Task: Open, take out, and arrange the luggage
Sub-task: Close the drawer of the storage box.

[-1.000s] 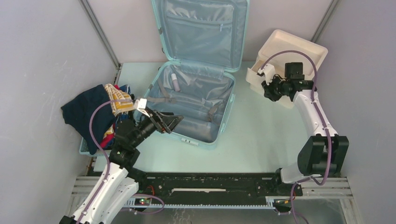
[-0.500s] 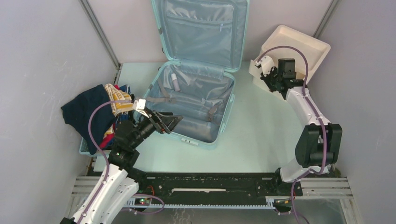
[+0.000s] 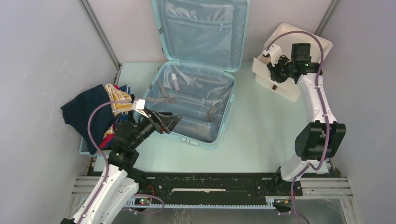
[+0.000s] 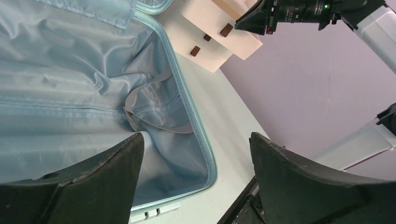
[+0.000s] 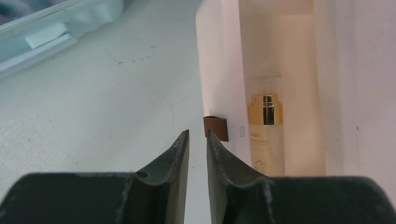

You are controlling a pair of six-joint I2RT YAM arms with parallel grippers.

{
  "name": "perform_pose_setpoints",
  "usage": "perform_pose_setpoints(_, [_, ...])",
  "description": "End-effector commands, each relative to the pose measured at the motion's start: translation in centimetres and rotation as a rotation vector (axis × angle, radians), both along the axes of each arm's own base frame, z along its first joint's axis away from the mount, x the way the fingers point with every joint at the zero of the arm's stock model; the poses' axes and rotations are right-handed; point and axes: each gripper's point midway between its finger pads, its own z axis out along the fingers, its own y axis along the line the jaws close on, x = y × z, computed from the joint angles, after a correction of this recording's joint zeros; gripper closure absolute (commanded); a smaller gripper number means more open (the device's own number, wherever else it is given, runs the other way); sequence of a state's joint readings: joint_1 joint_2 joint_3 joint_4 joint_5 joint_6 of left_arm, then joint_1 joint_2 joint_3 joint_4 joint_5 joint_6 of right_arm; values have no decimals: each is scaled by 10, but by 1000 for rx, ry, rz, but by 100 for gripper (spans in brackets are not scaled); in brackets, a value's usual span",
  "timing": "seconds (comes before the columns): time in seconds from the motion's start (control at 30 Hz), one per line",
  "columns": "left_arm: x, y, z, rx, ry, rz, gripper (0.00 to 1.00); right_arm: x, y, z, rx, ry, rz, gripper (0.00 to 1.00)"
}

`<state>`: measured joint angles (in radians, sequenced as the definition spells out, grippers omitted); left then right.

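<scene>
Against a second ago, your left arm has not shifted. Your right arm has swung rearward, and the cream-white box (image 3: pixel 322 45) now sits turned and nearer the back right corner.

The left gripper (image 3: pixel 173 122) hovers over the near-left rim of the luggage (image 3: pixel 196 105), forearm low and angled inward, jaws spread wide and empty. The luggage lies open at centre-back of the table, lid upright against the rear wall (a small white tube (image 3: pixel 174 82) rests in its base). The right arm is stretched up and back, and the right gripper (image 5: pixel 197 133) points at the box's brown tab (image 5: pixel 215 128). Its jaws are a narrow slit apart, nothing between.
</scene>
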<state>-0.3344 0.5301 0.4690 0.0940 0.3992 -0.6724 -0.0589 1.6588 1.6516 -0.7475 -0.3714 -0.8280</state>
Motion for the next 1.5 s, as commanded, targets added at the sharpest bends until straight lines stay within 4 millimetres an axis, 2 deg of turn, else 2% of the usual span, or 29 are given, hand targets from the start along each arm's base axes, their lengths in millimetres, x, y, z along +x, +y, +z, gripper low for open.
perform_pose_setpoints(0.0, [1, 0, 0, 11, -22, -1, 12, -23, -6, -35, 22, 198, 28, 72])
perform_pose_setpoints(0.07, [1, 0, 0, 11, -24, 1, 12, -17, -23, -43, -15, 207, -40, 75])
perform_pose_setpoints(0.13, [1, 1, -1, 12, -22, 2, 12, -4, -53, -46, -94, 169, -167, 79])
perform_pose_setpoints(0.2, [2, 0, -1, 14, -21, 1, 12, 9, -86, -40, -173, 80, -313, 83])
perform_pose_setpoints(0.3, [2, -1, -1, 14, -18, -3, 12, 19, -103, -14, -179, -67, -372, 84])
perform_pose_setpoints(0.4, [3, -1, -1, 12, -18, -5, 12, 21, -100, 1, -185, -110, -337, 80])
perform_pose_setpoints(0.57, [2, -1, -2, 9, -15, -6, 13, 26, -96, 5, -185, -112, -303, 69])
perform_pose_setpoints(0.67, [1, 0, -3, 12, -17, 0, 13, 33, -100, 9, -192, -141, -305, 58])
perform_pose_setpoints(0.73, [1, 1, -2, 13, -19, 3, 12, 39, -105, 9, -199, -153, -312, 54])
perform_pose_setpoints(0.87, [1, 1, -4, 15, -15, 4, 12, 56, -117, 18, -190, -182, -355, 56])
perform_pose_setpoints(0.93, [1, 0, -4, 15, -14, 3, 13, 62, -115, 23, -158, -209, -361, 64])
perform_pose_setpoints(1.03, [2, 1, -5, 15, -13, 6, 12, 66, -100, 27, -88, -231, -313, 82])
perform_pose_setpoints(1.1, [2, 1, -4, 15, -13, 5, 12, 71, -97, 31, -74, -252, -309, 85])
perform_pose_setpoints(1.23, [2, 0, -4, 17, -9, 2, 13, 75, -94, 30, -57, -219, -288, 83])
perform_pose_setpoints(1.37, [3, 1, -6, 19, -9, 12, 12, 80, -99, 40, -69, -239, -274, 67])
perform_pose_setpoints(1.47, [4, 0, -7, 21, -4, 6, 12, 83, -104, 46, -94, -245, -271, 61])
